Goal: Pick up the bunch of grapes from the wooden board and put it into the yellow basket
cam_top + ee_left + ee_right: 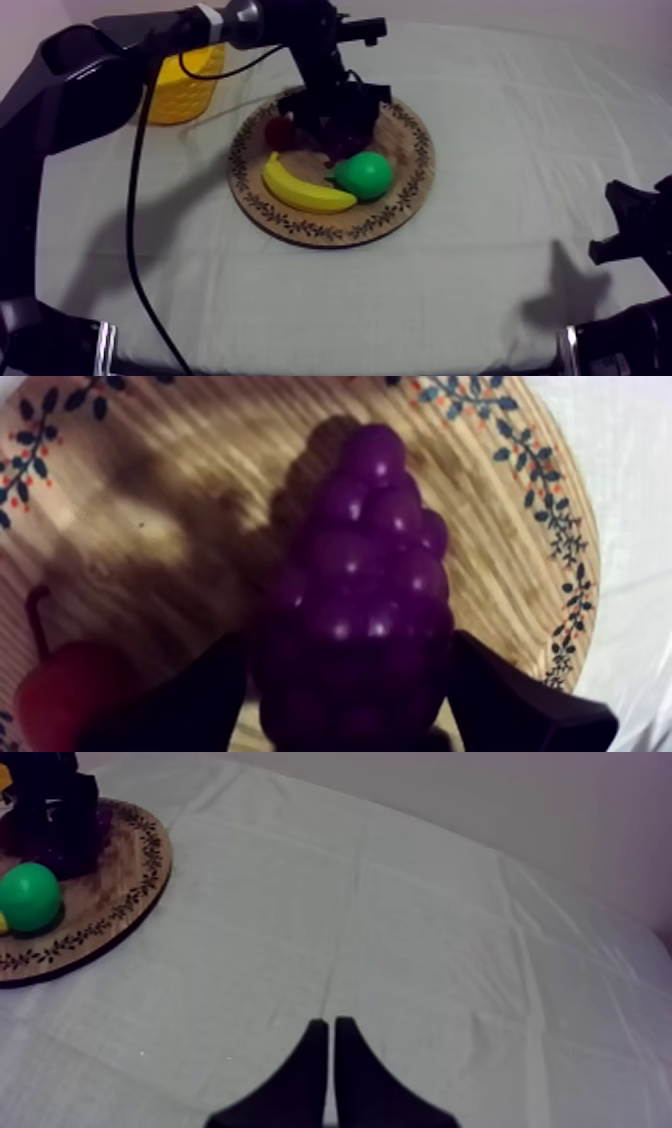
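Top view, going from the left side across: a yellow basket (185, 85) stands on the grey-white cloth (480, 150). It is well apart from the left pincer (335, 128), on the other side of that pincer's long black arm. The left pincer is down low over the round wooden board (300, 228).

A small red fruit (280, 131) lies just beside the pincer, on the basket side. A banana (300, 188) and a green pear (364, 175) lie on the board near the pincer, on the side closer to the camera. The banana and the pear touch each other.

Left wrist view, looking down from the pincer: the bunch of grapes (370, 596) sits right between the two black fingers (210, 696). One finger is on each side of the bunch, but the left pincer is open, not closed round the grapes. The bunch is over the striped wood of the board, and I cannot tell if it rests on the wood. The small red fruit is just outside one finger, close to it.

Right wrist view: the right pincer (331, 1027) is over bare cloth, well apart from the board and all the fruit. Its two fingers lie tight together like a thin wedge, with nothing held between them. Far off from it, the left pincer stands on the board beside the pear.
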Available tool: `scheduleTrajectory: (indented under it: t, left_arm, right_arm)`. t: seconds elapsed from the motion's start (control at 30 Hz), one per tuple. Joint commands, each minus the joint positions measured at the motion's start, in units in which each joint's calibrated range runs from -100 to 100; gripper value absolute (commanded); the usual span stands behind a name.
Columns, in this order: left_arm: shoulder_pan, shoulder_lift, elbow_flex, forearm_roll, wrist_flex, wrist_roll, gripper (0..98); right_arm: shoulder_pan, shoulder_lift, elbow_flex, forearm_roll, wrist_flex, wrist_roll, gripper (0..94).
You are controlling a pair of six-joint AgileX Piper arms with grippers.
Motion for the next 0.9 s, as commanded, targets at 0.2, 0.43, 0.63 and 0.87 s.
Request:
scheduleTrajectory:
  t: [0.2,0.43,0.63,0.87]
  left_arm:
    - [-0.01,-0.16,0.24,0.87,-1.26,-3.40,77.9]
    - [0.05,-0.38,0.28,0.80,-1.32,-3.44,76.6]
    - [-0.06,-0.79,1.31,0.67,-1.83,-2.54,64.8]
    - [-0.24,-1.21,2.27,0.59,-2.25,-1.96,56.5]
  right_arm:
    - [-0.01,0.00,-0.01,-0.02,-0.06,0.01,0.5]
    - [-0.01,0.00,-0.01,-0.02,-0.06,0.01,0.5]
    - [-0.01,0.00,-0.01,-0.02,-0.06,0.01,0.5]
    - [-0.01,0.00,-0.01,-0.02,-0.06,0.01,0.5]
